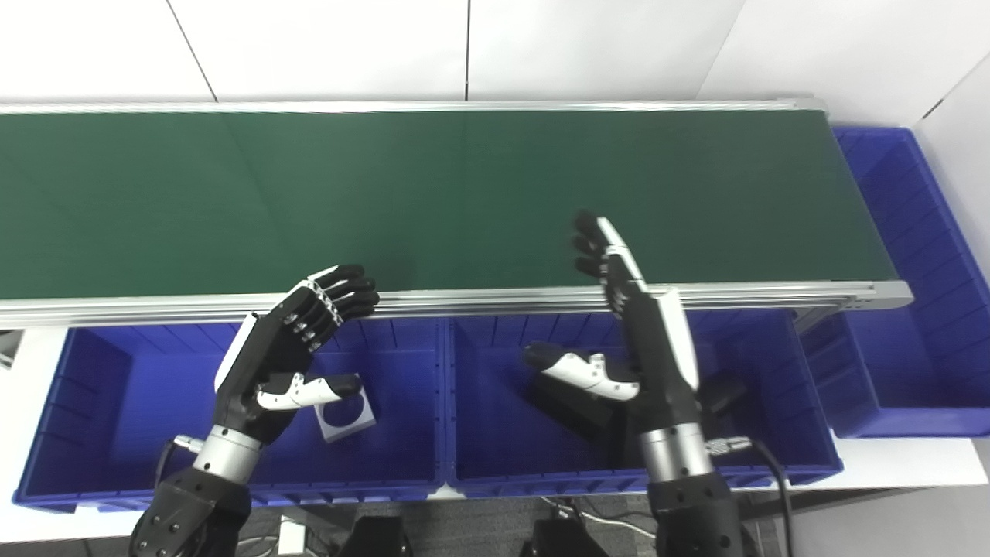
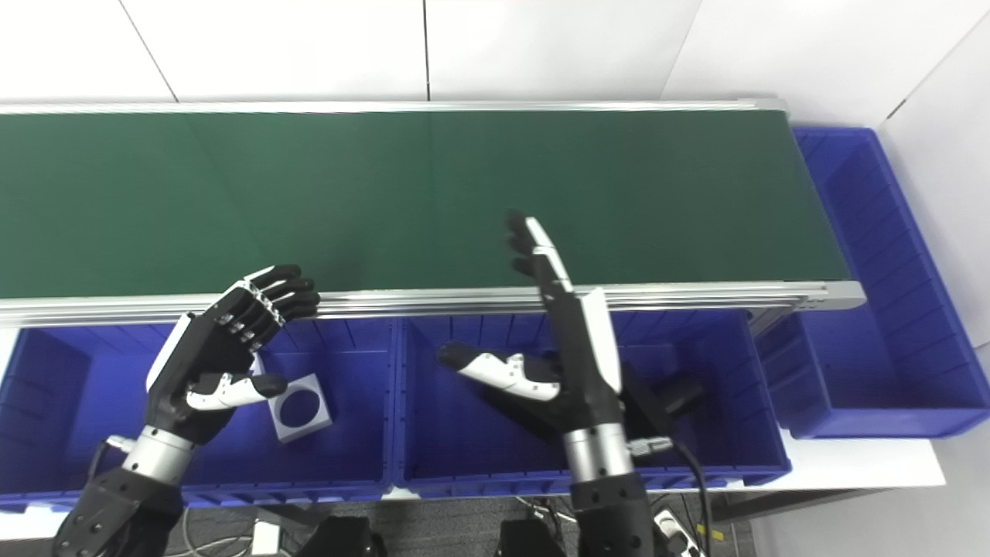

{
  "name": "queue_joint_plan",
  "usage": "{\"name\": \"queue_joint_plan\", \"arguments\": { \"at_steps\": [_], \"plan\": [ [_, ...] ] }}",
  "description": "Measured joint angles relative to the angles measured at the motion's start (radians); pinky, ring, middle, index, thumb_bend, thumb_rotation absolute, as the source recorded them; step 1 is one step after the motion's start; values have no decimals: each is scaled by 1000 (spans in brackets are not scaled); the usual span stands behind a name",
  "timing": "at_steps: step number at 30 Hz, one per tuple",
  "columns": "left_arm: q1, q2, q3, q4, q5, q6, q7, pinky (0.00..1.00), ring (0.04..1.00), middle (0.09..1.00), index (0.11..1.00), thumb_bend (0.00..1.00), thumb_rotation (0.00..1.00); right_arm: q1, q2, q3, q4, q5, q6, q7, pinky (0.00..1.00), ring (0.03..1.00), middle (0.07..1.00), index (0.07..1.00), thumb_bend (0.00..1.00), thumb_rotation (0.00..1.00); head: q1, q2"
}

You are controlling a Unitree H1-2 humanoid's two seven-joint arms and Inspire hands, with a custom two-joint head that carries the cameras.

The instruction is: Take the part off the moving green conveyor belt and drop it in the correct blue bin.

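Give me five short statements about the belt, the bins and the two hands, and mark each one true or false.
1. The green conveyor belt carries no part in view. True.
2. The left hand is shut on a part. False: it is open, fingers apart, holding nothing.
3. A square grey part with a round hole lies in the left blue bin. True.
4. The right hand rests flat on the belt. False: it stands on edge, open, fingertips reaching up over the belt's near rail.
5. A third blue bin stands at the belt's right end. True.
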Motion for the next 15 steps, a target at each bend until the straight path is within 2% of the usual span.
{"name": "queue_joint_plan", "arguments": {
  "at_steps": [2, 6, 11, 15],
  "plan": [
    [1, -7, -3, 2, 12, -7, 1, 760, 748, 772, 783, 953, 258, -23, 1, 17, 29, -4, 14, 10, 810, 876, 898, 911, 819, 672, 34, -15],
    [3, -25, -16, 23, 36, -36, 8, 758, 754, 774, 786, 953, 258, -62, 3, 37, 77, 12, 19, 30, 785, 854, 875, 900, 774, 681, 65, -29],
    [17, -28, -29, 29, 65, -55, 22, 757, 760, 780, 791, 969, 280, -76, 1, 29, 176, 81, 15, 32, 759, 824, 852, 884, 729, 692, 134, -61],
    [22, -40, -41, 44, 84, -79, 35, 758, 765, 787, 792, 978, 288, -76, -25, 17, 240, 147, 4, 47, 741, 813, 842, 875, 723, 675, 174, -84]
  ]
}}
